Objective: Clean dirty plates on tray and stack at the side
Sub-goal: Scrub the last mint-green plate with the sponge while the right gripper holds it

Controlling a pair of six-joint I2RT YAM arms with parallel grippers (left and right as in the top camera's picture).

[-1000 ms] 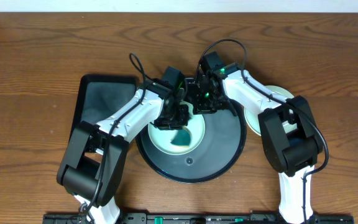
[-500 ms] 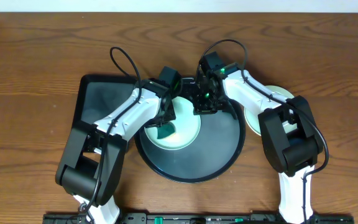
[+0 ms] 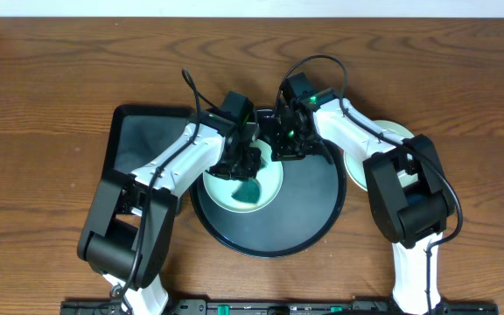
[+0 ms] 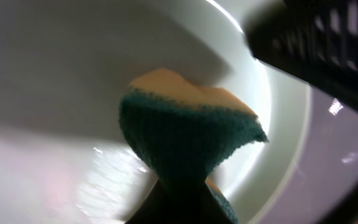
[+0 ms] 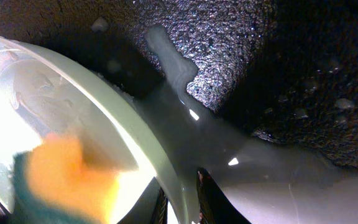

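A pale mint-green plate [image 3: 271, 179] lies on the back left of the round black tray [image 3: 304, 223]. My left gripper [image 3: 245, 178] is shut on a green and yellow sponge [image 3: 249, 192] and presses it on the plate's middle. The left wrist view shows the sponge [image 4: 191, 134] on the wet plate [image 4: 55, 68], held in my left gripper [image 4: 185, 196]. My right gripper [image 3: 281, 150] is shut on the plate's far rim. In the right wrist view its fingers [image 5: 182, 202] pinch the rim [image 5: 135, 134] over the wet tray [image 5: 260, 56]. Other pale plates [image 3: 392, 134] lie to the tray's right, partly hidden under my right arm.
A smaller rectangular black tray [image 3: 143, 144] lies left of the round tray, with my left arm reaching over it. Both arms cross above the back half of the round tray. The wooden table [image 3: 51, 105] runs all round.
My left gripper swept the sponge to the plate's left side and then back to its middle. My right gripper has stayed shut on the rim.
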